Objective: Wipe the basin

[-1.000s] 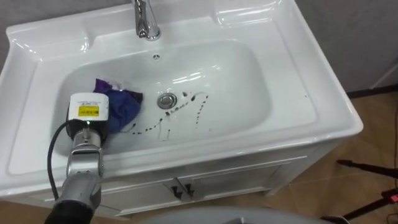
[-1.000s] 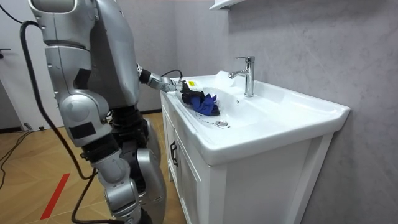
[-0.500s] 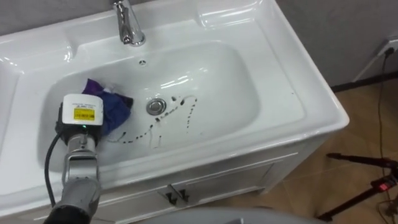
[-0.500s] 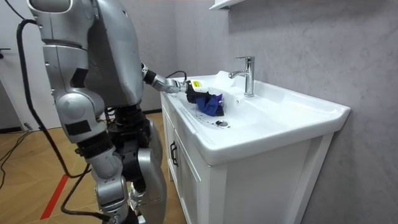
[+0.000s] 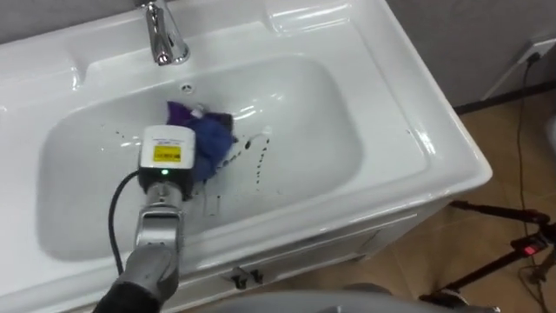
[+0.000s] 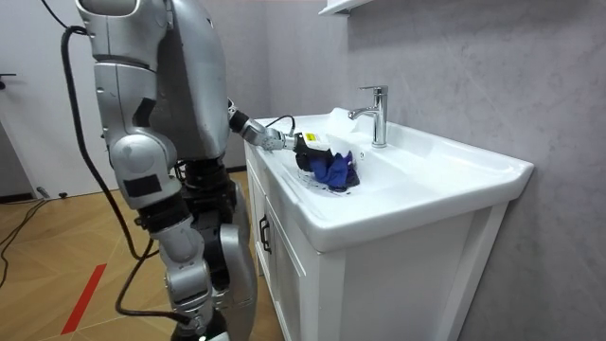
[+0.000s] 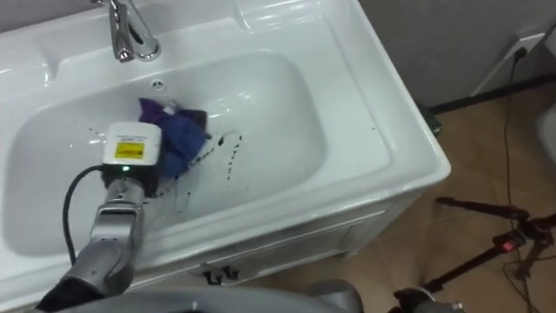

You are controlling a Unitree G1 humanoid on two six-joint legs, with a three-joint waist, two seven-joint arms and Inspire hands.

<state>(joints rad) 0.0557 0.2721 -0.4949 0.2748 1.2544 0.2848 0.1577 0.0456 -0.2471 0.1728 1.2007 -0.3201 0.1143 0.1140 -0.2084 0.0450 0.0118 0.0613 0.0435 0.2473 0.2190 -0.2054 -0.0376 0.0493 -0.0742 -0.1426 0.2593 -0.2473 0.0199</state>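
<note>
My left hand (image 5: 165, 161) reached over the front edge of the basin (image 5: 339, 139) and down into the bowl, its back turned up toward my head. The blue-purple cloth (image 5: 210, 137) lay bunched against the bowl's floor near the middle, just in front of the tap (image 5: 161, 39), and my hand sat on its near side. My fingers were buried in the folds, so I could not tell whether they were curled round the cloth or only pressing it flat.

I judged that the cloth was wadded rather than spread so that the hand could bear down on one thick pad. It sat where it did because the dirt was there. Dark streaks (image 5: 259, 161) ran from its right side toward the front edge, touching the fabric, and a few specks (image 5: 117, 135) dotted the bowl toward the left edge. The right end of the bowl looked white.

In the room view I stood close against the front of the cabinet (image 6: 312, 275), with my arm stretched level over the rim. That stance let the hand push across the bowl, not just down. Wiping seemed part done, with the streaks next in line.
</note>
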